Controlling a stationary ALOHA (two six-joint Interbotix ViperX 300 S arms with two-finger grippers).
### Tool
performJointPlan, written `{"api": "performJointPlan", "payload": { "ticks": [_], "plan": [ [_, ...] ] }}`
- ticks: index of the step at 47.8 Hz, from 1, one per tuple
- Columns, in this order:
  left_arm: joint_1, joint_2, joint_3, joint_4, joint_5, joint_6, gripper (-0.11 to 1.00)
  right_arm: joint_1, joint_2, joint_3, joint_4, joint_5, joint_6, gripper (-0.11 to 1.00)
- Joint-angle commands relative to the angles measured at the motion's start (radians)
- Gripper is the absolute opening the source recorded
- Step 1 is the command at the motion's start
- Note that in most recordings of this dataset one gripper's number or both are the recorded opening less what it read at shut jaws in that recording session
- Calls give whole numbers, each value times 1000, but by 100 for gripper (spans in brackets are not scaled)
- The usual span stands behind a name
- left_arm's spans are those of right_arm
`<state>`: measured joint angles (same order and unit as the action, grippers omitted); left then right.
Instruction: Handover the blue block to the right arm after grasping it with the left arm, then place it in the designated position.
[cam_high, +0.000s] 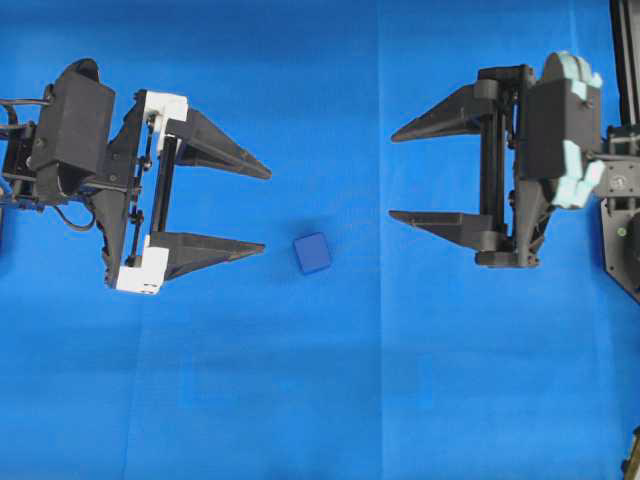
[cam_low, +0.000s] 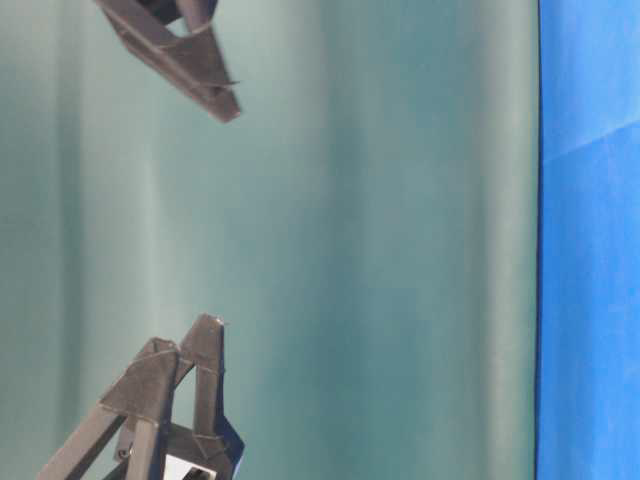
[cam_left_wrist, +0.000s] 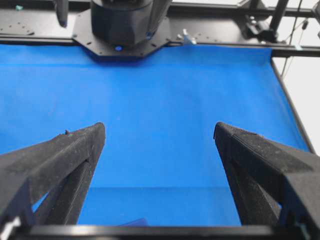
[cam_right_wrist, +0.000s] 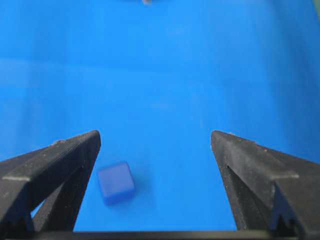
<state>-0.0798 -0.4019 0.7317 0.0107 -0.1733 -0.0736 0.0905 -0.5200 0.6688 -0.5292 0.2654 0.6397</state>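
The blue block (cam_high: 312, 253) lies on the blue cloth between the two arms, just right of the left gripper's lower fingertip. My left gripper (cam_high: 267, 210), with white brackets on its rail, stands open and holds nothing. In the left wrist view only a sliver of the blue block (cam_left_wrist: 136, 222) shows at the bottom edge, below the open left gripper (cam_left_wrist: 159, 131). My black right gripper (cam_high: 392, 173) is open too, well right of the block. Its wrist view shows the blue block (cam_right_wrist: 115, 182) on the cloth near the left finger, below the gripper's (cam_right_wrist: 155, 138) tips, untouched.
Blue cloth (cam_high: 320, 400) covers the whole work surface, creased along a vertical fold (cam_high: 379, 350). A black frame and the opposite arm's base (cam_left_wrist: 125, 25) line the far edge in the left wrist view. In the table-level view, fingertips (cam_low: 205, 345) show against a teal backdrop.
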Motion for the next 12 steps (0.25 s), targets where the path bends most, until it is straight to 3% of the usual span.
{"api": "performJointPlan", "payload": {
  "ticks": [1, 12],
  "plan": [
    [2, -5, -26, 2, -9, -2, 93, 2, -12, -6, -5, -37, 2, 90],
    [2, -5, -26, 0, -9, -2, 93, -2, -12, 3, -5, -52, 2, 90]
  ]
}}
